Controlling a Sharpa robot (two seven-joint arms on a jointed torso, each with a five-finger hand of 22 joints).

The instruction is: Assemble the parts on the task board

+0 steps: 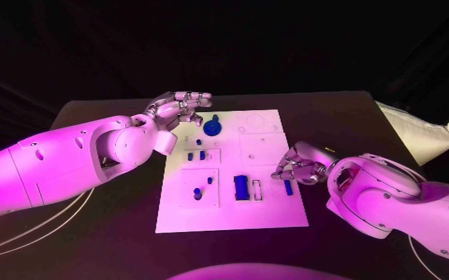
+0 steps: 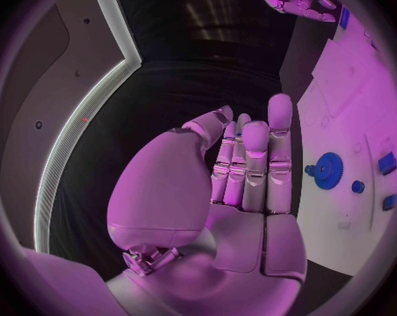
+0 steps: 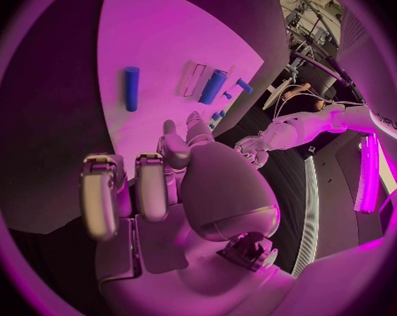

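The white task board (image 1: 271, 218) lies mid-table. A blue gear (image 1: 213, 126) (image 2: 328, 170) stands near its far left corner. My left hand (image 1: 182, 108) (image 2: 243, 182) hovers just beyond and left of the gear, fingers straight, holding nothing. A blue cylinder (image 1: 288, 188) (image 3: 131, 88) lies flat near the board's right edge. My right hand (image 1: 298, 166) (image 3: 155, 189) hangs just above it, fingers curled in, with nothing in them. A blue block (image 1: 241, 186) (image 3: 212, 86) stands beside an empty slot (image 1: 257, 190).
Small blue pegs (image 1: 196, 155) stand in the board's left middle panel, and another peg (image 1: 197, 194) sits nearer the front left. Black table (image 1: 355, 118) surrounds the board. A pale object (image 1: 421, 134) lies at the far right edge.
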